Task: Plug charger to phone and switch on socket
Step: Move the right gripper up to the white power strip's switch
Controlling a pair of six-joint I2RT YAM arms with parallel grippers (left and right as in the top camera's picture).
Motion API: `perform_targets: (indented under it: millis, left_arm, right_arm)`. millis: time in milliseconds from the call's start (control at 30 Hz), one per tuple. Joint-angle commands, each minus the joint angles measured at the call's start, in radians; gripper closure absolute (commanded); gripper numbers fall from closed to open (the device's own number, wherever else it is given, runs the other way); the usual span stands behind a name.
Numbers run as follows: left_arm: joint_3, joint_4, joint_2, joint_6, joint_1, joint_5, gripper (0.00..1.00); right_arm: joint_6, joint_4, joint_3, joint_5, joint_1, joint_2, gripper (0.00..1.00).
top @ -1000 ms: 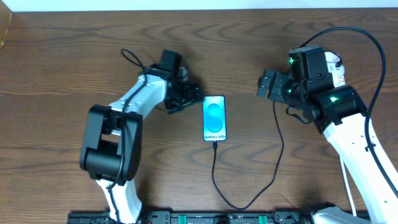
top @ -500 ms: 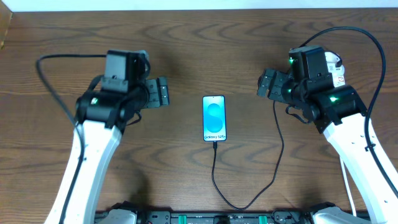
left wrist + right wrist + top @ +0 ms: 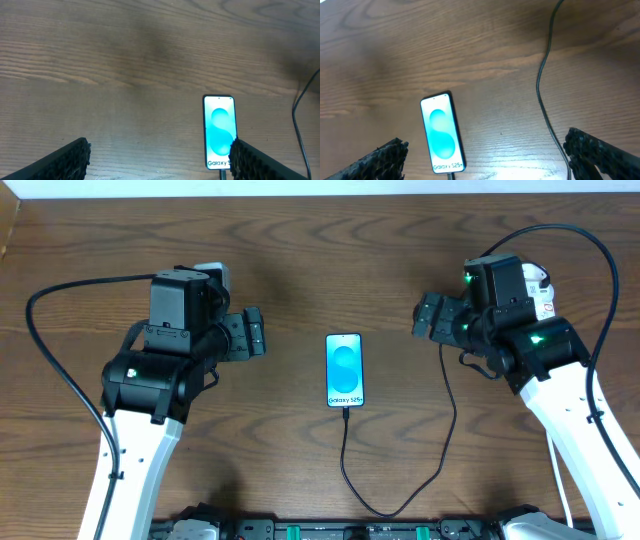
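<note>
**A:** How do the left jaws stand?

**B:** Released, spread wide with nothing between them, hanging over bare table [image 3: 125, 60]. The phone [image 3: 345, 370] lies flat ahead of them, screen up and lit. It is off to one side of the gap, and in the left wrist view one finger [image 3: 260, 162] covers its lower corner.

**A:** And the right jaws?

**B:** Also wide apart and gripping nothing. From there the phone shows in the gap between the two fingers. It is nearer one of them and touches neither.

**A:** So the phone sits between the two arms?

**B:** Yes, between both sets of jaws and clear of each.

**A:** Where is the charger?

**B:** The charger [image 3: 345, 450] meets the phone's bottom edge with its plug tip. The cable runs away from both jaws toward the robot's edge of the table, loops round, then comes back and passes under the right jaws, close to the finger farther from the phone.
</note>
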Motion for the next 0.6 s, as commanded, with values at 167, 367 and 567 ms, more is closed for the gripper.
perform_targets:
  millis: [167,367,567]
  left_arm:
    - [0.011,-0.003,-0.005,0.01,0.0,-0.02,0.11]
    - [0.011,-0.003,-0.005,0.01,0.0,-0.02,0.11]
    - [0.011,-0.003,-0.005,0.01,0.0,-0.02,0.11]
  right_arm:
    - [-0.144,-0.05,0.019,-0.133,-0.01,-0.005,0.01]
    - [-0.216,-0.224,0.182,-0.134,-0.125,-0.005,0.01]
    - [-0.33,-0.407,0.404,-0.134,-0.294,-0.004,0.01]
